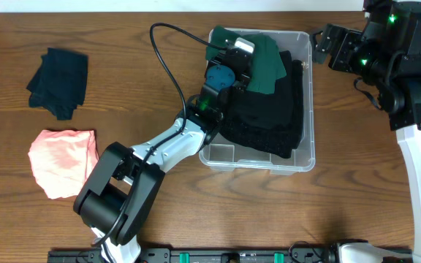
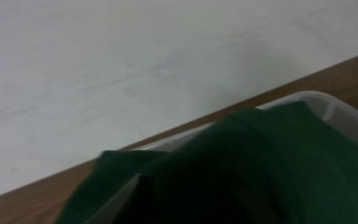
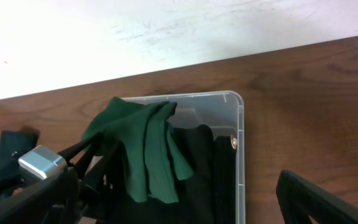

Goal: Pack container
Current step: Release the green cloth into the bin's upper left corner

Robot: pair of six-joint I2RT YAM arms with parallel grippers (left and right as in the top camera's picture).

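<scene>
The clear container (image 1: 309,102) stands at the table's centre right with black garments (image 1: 276,109) folded inside. My left gripper (image 1: 245,67) is over the container's far left part, opening on a dark green garment (image 1: 265,58) that drapes down from its fingers onto the black pile. The green garment fills the lower part of the left wrist view (image 2: 260,162), with the container's rim (image 2: 344,111) behind it. In the right wrist view the green garment (image 3: 148,149) hangs inside the container (image 3: 240,143). My right gripper (image 1: 326,45) is open and empty, just outside the container's far right corner.
A dark teal garment (image 1: 58,80) lies on the table at the far left. A pink garment (image 1: 63,162) lies nearer on the left. A black cable (image 1: 168,66) arcs from the left arm beside the container. A white wall runs behind the table.
</scene>
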